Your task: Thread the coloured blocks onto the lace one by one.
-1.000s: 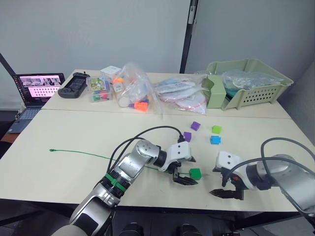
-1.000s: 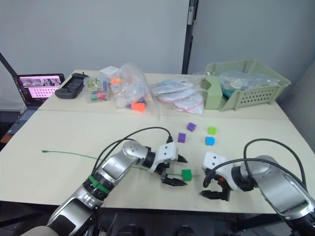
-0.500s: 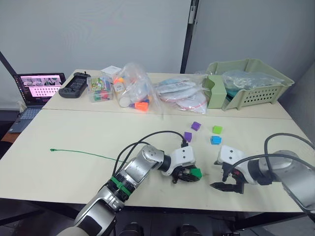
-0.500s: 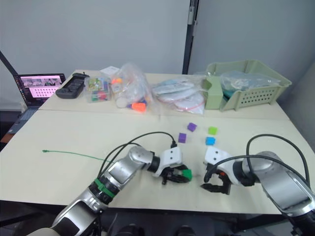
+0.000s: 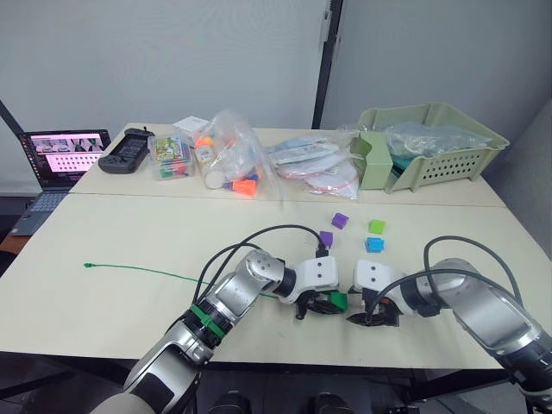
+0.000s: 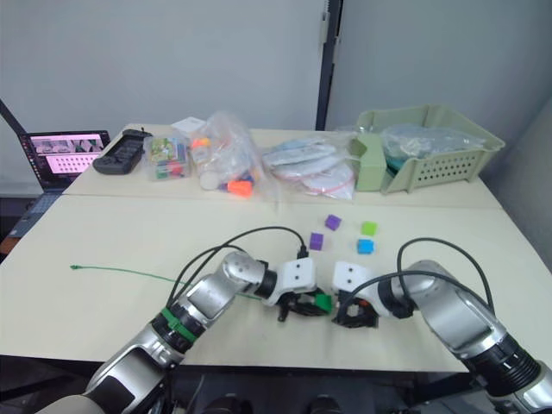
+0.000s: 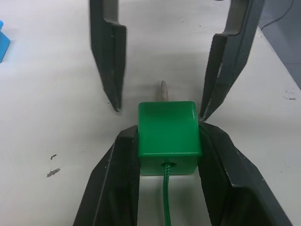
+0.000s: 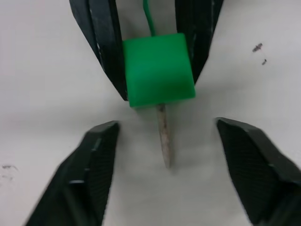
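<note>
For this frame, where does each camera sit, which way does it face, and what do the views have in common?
Left and right eye views: head camera looking forward and down over the table; both arms reach in, left gripper and right gripper meeting near the front edge.
Left wrist view: looks along its own fingers, shut on the dark green block; the right gripper's open fingers face it.
Right wrist view: looks back between its own open fingers at the same block.
Shared: both wrist views show the lace through the block, its tan tip sticking out.

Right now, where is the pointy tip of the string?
The lace's tan tip pokes out of the dark green block held by the left gripper, between the open fingers of the right gripper, near the table's front edge.
</note>
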Controlling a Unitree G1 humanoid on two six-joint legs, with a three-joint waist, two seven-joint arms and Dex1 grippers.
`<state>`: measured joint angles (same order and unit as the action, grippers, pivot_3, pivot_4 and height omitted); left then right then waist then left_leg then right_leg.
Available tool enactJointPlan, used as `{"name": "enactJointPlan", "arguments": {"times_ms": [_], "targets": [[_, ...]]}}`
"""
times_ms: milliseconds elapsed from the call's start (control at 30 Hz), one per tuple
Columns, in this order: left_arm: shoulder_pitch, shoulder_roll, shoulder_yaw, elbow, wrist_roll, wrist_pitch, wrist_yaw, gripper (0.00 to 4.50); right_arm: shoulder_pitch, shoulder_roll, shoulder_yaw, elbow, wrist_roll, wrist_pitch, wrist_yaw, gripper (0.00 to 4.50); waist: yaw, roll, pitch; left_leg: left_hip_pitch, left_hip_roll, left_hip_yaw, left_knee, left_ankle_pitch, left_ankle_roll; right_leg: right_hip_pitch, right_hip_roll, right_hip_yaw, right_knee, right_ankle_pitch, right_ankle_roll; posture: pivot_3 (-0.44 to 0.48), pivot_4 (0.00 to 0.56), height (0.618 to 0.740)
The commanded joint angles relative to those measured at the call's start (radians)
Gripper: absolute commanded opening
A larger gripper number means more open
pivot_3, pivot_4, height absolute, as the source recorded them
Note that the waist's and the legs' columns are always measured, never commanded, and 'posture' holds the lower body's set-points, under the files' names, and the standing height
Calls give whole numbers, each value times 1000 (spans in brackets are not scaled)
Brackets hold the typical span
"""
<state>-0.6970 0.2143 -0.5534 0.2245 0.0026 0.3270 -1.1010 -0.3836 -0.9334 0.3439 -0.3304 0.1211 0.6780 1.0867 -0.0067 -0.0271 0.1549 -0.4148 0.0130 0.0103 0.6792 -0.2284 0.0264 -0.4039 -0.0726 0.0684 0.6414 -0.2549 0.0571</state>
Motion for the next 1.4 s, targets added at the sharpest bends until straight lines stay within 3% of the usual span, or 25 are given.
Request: {"name": "enactJointPlan", "arguments": {"times_ms": [33, 233, 567, 733, 967, 1167, 1267, 1400], "targets": [[-9, 7, 1, -1, 8, -9, -8, 1183, 2, 9, -15, -3, -9, 15, -22, 2014, -3, 0, 0, 0, 0, 0, 0, 0, 0, 0, 0, 0, 0, 0, 0, 0, 150, 734], [-3, 15, 4, -9, 8, -14, -7, 1183, 23, 2, -34, -15, 1, 47, -33, 20, -4, 0, 0, 0, 0, -1, 0, 0, 0, 0, 0, 0, 0, 0, 0, 0, 150, 734], [-20, 130, 115, -21, -31, -152, -28, 1183, 39, -36, -74, 8, 16, 30, -13, 0, -1, 0, 0, 0, -1, -1, 0, 0, 0, 0, -1, 0, 0, 0, 0, 0, 150, 734], [-16, 204, 183, 15, -77, -159, -105, 1183, 23, -45, -67, 21, 20, 18, 18, 0, 1, 0, 0, 0, -1, 0, 0, 0, 0, 0, -1, 0, 0, 0, 0, 0, 150, 734], [40, 409, 275, 99, -123, -239, -261, 1183, 5, -70, -71, 63, 24, -25, 84, 0, -7, 0, 0, 0, 0, 0, -1, 0, 0, -2, -1, 0, 0, 0, 0, 0, 150, 734], [49, 580, 329, 329, -101, -441, -376, 1183, -49, -77, -69, 115, 17, -58, 128, 0, -7, 0, 0, 0, 1, 1, -1, 0, 0, -2, -1, 0, 0, 0, 0, 0, 150, 734], [32, 622, 354, 452, -95, -520, -402, 1183, -59, -77, -68, 122, 15, -66, 136, 0, -11, 0, 0, 0, 2, 2, -1, 0, 0, -3, 0, -1, 0, 0, -1, 0, 150, 734], [-3, 745, 385, 753, -40, -681, -389, 1183, -76, -67, -67, 140, 12, -91, 148, 0, -20, 0, 0, 0, 2, 3, -2, 0, 0, -4, 0, -1, 2, 0, -2, 0, 150, 734]]}}
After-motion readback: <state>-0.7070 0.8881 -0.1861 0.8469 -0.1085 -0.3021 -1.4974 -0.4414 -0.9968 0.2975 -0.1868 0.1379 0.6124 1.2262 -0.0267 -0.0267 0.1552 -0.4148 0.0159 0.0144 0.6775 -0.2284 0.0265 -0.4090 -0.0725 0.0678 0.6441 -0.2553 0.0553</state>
